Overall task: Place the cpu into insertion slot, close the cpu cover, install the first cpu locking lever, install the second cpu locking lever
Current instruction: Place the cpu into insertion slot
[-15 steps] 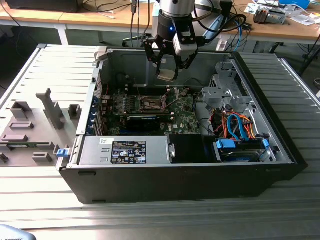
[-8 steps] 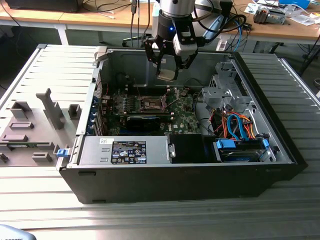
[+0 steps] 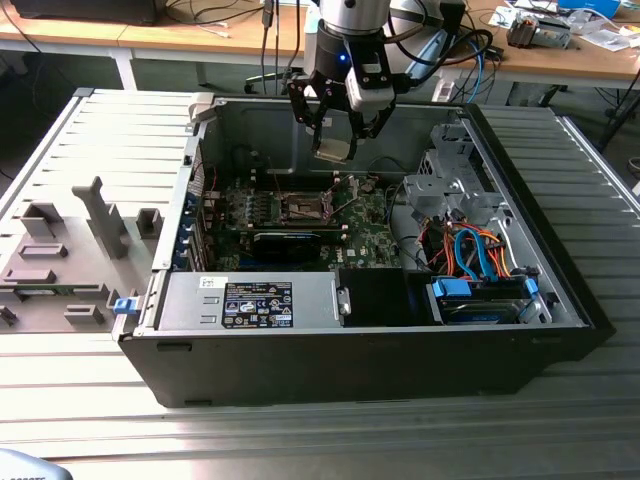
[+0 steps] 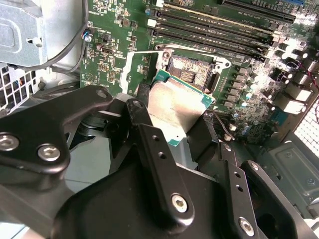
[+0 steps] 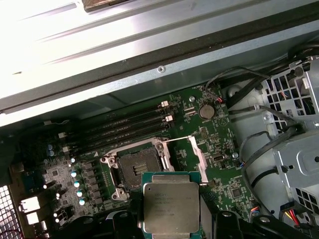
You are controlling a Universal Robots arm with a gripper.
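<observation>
My gripper (image 3: 338, 128) hangs over the open computer case, shut on the cpu (image 3: 333, 150), a thin pale silver square held by its edges. In both wrist views the cpu (image 4: 175, 107) (image 5: 171, 206) sits between the black fingers (image 4: 149, 144), tilted and above the board. The insertion slot (image 3: 300, 208) (image 4: 192, 74) (image 5: 135, 169) lies bare below and a little aside of the cpu, its dark centre exposed. Beside the slot the cpu cover (image 5: 198, 158) stands swung up. A thin locking lever (image 5: 175, 140) is raised next to it.
Memory slots (image 5: 124, 127) run beside the socket. A long black card (image 3: 290, 240) and the grey labelled box (image 3: 250, 300) lie nearer the case front. A drive cage (image 3: 460, 185) with orange and blue cables (image 3: 475, 250) fills the exterior view's right. Grey fixtures (image 3: 60, 250) stand outside the case.
</observation>
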